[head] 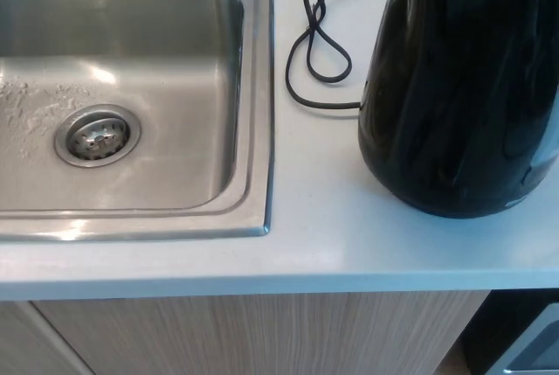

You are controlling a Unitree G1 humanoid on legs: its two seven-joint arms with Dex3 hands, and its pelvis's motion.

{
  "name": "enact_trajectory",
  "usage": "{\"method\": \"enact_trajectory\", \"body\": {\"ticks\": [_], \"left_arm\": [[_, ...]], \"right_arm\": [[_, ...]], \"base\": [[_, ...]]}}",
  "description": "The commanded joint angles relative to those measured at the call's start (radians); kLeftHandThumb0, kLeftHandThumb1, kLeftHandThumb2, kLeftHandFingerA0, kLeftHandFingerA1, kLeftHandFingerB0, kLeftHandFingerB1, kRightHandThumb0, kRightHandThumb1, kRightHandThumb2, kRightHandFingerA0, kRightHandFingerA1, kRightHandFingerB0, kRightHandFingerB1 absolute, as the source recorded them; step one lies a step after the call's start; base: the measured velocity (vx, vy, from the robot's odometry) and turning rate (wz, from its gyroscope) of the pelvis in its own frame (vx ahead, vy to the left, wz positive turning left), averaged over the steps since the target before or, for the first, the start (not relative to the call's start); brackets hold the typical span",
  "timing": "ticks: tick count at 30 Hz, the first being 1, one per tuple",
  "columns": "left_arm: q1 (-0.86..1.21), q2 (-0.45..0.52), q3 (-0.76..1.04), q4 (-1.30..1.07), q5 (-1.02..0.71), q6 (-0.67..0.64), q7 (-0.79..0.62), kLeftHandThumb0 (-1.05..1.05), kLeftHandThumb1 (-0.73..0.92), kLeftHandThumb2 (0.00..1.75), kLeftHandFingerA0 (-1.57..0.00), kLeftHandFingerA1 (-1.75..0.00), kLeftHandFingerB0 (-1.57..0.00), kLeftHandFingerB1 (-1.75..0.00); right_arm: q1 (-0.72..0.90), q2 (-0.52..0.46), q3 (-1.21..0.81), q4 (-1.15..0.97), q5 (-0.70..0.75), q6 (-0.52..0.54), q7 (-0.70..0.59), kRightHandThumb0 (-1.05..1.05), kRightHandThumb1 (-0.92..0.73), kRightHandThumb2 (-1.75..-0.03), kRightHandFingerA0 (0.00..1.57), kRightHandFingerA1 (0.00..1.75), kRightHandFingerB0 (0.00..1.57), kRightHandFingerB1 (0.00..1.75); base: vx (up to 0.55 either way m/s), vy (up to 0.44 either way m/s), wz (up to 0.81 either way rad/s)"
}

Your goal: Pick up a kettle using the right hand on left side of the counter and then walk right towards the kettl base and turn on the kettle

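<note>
Nothing of the robot's body is shown in the head view. The left hand and the right hand are not in view, so no colours, shapes, cables or markings can be told.

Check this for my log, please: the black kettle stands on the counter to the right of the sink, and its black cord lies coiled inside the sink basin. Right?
Not quite. The kettle is right of the sink, but the cord lies looped on the counter between sink and kettle, not in the basin. The head view shows it.
</note>
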Motion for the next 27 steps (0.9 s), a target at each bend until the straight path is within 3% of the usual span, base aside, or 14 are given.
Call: {"method": "enact_trajectory", "body": {"ticks": [1,2,3,5,6,8,9,10,11,17,18,21,22,27], "left_arm": [[0.010,0.003,0.008,-0.016,-0.019,-0.048,-0.009,-0.05,0.50,1.00,-1.01,-0.89,-0.96,-0.75],[0.008,0.005,0.008,-0.010,-0.018,-0.050,-0.008,-0.01,0.49,1.03,-1.01,-0.87,-0.98,-0.72],[0.009,0.006,0.008,-0.010,-0.017,-0.050,-0.009,-0.03,0.53,0.98,-0.98,-0.85,-0.95,-0.72],[0.012,0.006,0.007,-0.009,-0.017,-0.052,-0.011,-0.03,0.53,0.98,-0.98,-0.85,-0.95,-0.72],[0.013,0.005,0.008,-0.007,-0.018,-0.054,-0.012,-0.02,0.52,1.01,-0.98,-0.85,-0.96,-0.72],[0.016,0.004,0.008,-0.006,-0.018,-0.056,-0.014,-0.02,0.52,1.01,-0.98,-0.85,-0.96,-0.72],[0.020,0.004,0.002,-0.008,-0.009,-0.054,-0.001,-0.01,0.49,1.07,-0.97,-0.85,-0.96,-0.72],[0.023,0.004,-0.003,-0.013,-0.002,-0.050,0.012,-0.02,0.51,1.05,-0.95,-0.85,-0.96,-0.72],[0.025,0.002,-0.002,-0.015,-0.005,-0.050,0.008,0.00,0.49,1.07,-0.97,-0.85,-0.97,-0.72],[0.030,-0.008,0.006,-0.022,-0.019,-0.059,-0.008,-0.06,0.55,0.98,-0.99,-0.87,-0.97,-0.72],[0.028,-0.006,0.004,-0.020,-0.017,-0.054,-0.006,-0.03,0.50,1.08,-0.93,-0.93,-0.88,-0.86],[0.029,-0.006,0.003,-0.020,-0.016,-0.053,-0.005,-0.03,0.50,1.08,-0.93,-0.93,-0.88,-0.86],[0.028,-0.005,0.008,-0.015,-0.022,-0.061,-0.014,-0.03,0.54,0.97,-1.00,-0.85,-0.97,-0.71],[0.024,-0.005,0.019,-0.014,-0.035,-0.054,-0.033,-0.05,0.54,0.97,-1.00,-0.86,-0.97,-0.73]], "right_arm": [[-0.090,-0.031,-0.034,0.053,0.002,-0.161,-0.071,-0.29,-0.52,-1.12,1.27,1.46,0.96,1.28],[-0.095,-0.032,-0.037,0.066,0.001,-0.175,-0.077,-0.19,-0.57,-1.09,1.02,1.75,0.71,1.61],[-0.102,-0.035,-0.037,0.078,-0.001,-0.185,-0.082,-0.31,-0.57,-1.12,1.28,1.46,0.98,1.29],[-0.111,-0.038,-0.037,0.097,-0.004,-0.202,-0.090,-0.31,-0.57,-1.12,1.28,1.46,0.98,1.29],[-0.114,-0.041,-0.036,0.105,-0.004,-0.211,-0.088,-0.22,-0.58,-1.09,1.02,1.75,0.79,1.55],[-0.113,-0.042,-0.034,0.108,-0.003,-0.216,-0.088,-0.22,-0.58,-1.09,1.02,1.75,0.79,1.55],[-0.115,-0.042,-0.037,0.115,0.001,-0.230,-0.087,-0.32,-0.53,-1.14,1.28,1.45,1.01,1.29],[-0.118,-0.043,-0.035,0.119,0.002,-0.235,-0.089,-0.32,-0.54,-1.13,1.28,1.44,1.01,1.29],[-0.120,-0.042,-0.035,0.121,0.004,-0.240,-0.089,-0.22,-0.58,-1.12,1.04,1.75,0.83,1.55],[-0.125,-0.042,-0.024,0.136,0.000,-0.278,-0.094,-0.21,-0.54,-1.17,1.07,1.75,0.86,1.58],[-0.118,-0.042,-0.020,0.130,-0.002,-0.290,-0.092,-0.19,-0.52,-1.21,1.06,1.75,0.86,1.58],[-0.117,-0.043,-0.018,0.133,-0.001,-0.297,-0.093,-0.19,-0.52,-1.21,1.06,1.75,0.86,1.58],[-0.108,-0.050,0.001,0.140,-0.014,-0.306,-0.079,-0.27,-0.49,-1.17,1.31,1.47,1.05,1.32],[-0.099,-0.056,0.017,0.156,-0.014,-0.331,-0.075,-0.27,-0.48,-1.17,1.30,1.47,1.06,1.33]], "base": [[0.00,0.000,0.00],[0.00,0.000,0.00],[0.00,0.000,0.00],[0.00,0.000,0.00],[0.00,0.000,0.00],[0.00,0.000,0.00],[0.00,0.000,0.00],[0.00,0.000,0.00],[0.00,0.000,0.00],[0.00,0.000,0.00],[0.00,0.000,0.00],[0.00,0.000,0.00],[0.00,0.000,0.00],[0.00,0.000,0.00]]}}
